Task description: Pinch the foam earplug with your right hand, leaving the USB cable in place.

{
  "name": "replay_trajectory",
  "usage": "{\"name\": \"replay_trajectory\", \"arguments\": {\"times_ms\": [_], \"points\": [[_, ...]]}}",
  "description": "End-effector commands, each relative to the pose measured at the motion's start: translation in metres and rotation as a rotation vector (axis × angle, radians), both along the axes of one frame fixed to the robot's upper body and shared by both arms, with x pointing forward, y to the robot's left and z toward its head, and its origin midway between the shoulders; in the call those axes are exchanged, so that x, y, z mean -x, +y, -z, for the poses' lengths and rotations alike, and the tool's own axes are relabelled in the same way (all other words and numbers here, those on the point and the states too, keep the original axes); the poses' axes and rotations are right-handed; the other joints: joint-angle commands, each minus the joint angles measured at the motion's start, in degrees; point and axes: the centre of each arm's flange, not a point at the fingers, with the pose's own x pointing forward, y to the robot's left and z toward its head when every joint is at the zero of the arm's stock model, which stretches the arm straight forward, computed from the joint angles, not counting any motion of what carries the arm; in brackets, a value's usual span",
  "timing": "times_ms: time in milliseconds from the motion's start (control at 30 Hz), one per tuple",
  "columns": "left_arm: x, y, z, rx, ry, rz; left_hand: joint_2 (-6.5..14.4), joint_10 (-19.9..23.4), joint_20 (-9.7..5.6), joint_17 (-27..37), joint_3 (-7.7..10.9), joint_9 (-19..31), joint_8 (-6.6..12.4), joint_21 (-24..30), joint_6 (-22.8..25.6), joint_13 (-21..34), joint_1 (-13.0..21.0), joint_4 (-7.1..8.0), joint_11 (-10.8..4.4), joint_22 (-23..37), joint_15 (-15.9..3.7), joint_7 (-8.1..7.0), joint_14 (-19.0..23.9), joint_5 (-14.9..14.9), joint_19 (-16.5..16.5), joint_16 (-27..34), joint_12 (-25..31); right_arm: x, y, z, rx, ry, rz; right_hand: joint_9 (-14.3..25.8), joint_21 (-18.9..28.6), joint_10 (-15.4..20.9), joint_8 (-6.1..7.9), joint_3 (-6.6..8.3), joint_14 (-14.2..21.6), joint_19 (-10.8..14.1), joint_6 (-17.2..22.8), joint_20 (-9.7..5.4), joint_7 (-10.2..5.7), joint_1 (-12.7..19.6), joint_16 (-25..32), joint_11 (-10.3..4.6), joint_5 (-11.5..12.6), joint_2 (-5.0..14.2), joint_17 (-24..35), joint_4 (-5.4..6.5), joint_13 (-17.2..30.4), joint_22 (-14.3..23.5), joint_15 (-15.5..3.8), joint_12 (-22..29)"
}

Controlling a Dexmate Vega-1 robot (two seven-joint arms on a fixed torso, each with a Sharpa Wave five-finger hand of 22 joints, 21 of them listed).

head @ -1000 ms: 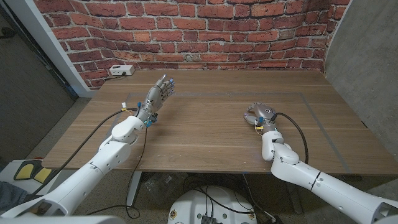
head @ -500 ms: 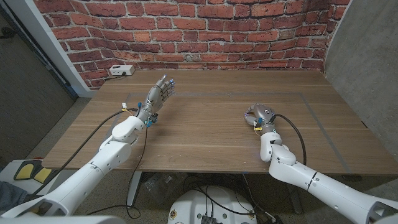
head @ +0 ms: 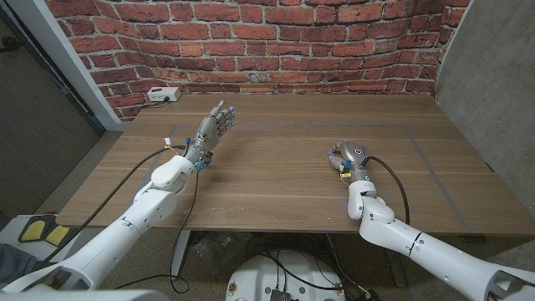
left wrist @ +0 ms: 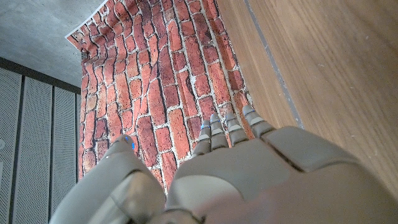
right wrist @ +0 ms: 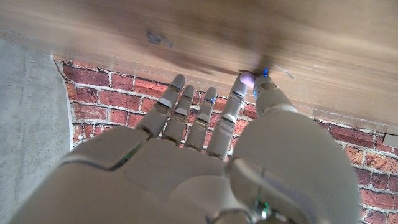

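Observation:
My right hand (head: 347, 155) is low over the wooden table (head: 276, 180) right of centre, its fingers curled downward. In the right wrist view a small pale lilac foam earplug (right wrist: 247, 78) sits between the thumb tip and the nearest fingertip (right wrist: 236, 93), close to the wood. The hand pinches it. I cannot tell whether the earplug still touches the table. A thin pale line (right wrist: 283, 71) lies on the wood beside the thumb; what it is I cannot tell. My left hand (head: 214, 127) is raised over the table's left part, fingers straight and apart, holding nothing.
A white socket box (head: 162, 94) lies at the table's back left corner by the brick wall (head: 276, 42). Grey tape lines (head: 420, 147) cross the wood on the right. A small dark mark (right wrist: 155, 38) shows on the table beyond my right fingers.
My right forearm and elbow have swung toward the table's middle while the right hand stayed almost in place. The left hand has not moved.

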Motion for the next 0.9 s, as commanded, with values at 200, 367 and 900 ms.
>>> {"name": "replay_trajectory", "arguments": {"times_ms": [200,367,900], "points": [[0.0,0.001,-0.002,0.004,0.0,-0.005,0.1,0.4,0.85,0.2,-0.31,0.2,-0.12,-0.4,0.5,0.1,0.5,-0.1,0.01,0.2,0.08,-0.26,0.7,0.3,0.0,0.0,-0.1,0.0,0.002,-0.001,-0.024,-0.075,-0.012,0.2,0.7,1.9,0.88,0.63,1.9,1.5,1.5,-0.28,-0.02,1.3,0.3,-0.59,0.5,0.37,0.2,-0.05,0.1,0.1,-1.39,0.8],[-0.001,0.0,-0.002,0.006,0.005,0.0,0.2,0.4,1.0,0.2,-0.34,0.2,-0.12,-0.5,0.6,0.1,0.5,-0.1,-0.07,0.2,0.1,-0.41,0.7,0.3,0.0,0.0,-0.1,0.004,0.001,-0.004,-0.034,-0.097,-0.014,0.2,0.8,2.3,1.0,0.68,2.3,1.8,1.7,-0.28,-0.02,1.4,0.3,-0.69,0.5,0.45,0.2,-0.02,0.0,0.1,-1.47,0.8],[-0.004,-0.001,-0.002,0.007,0.005,0.004,0.3,0.5,1.26,0.2,-0.4,0.2,-0.13,-0.6,0.9,0.1,0.6,-0.08,-0.1,0.2,0.19,-0.45,0.8,0.2,0.1,0.0,-0.1,0.023,-0.006,-0.024,-0.052,-0.224,-0.001,0.3,0.9,2.8,1.3,0.6,2.8,2.1,2.2,-0.39,0.12,1.3,0.1,-0.8,0.3,0.69,0.3,0.29,0.1,0.2,-1.7,0.8]]}}
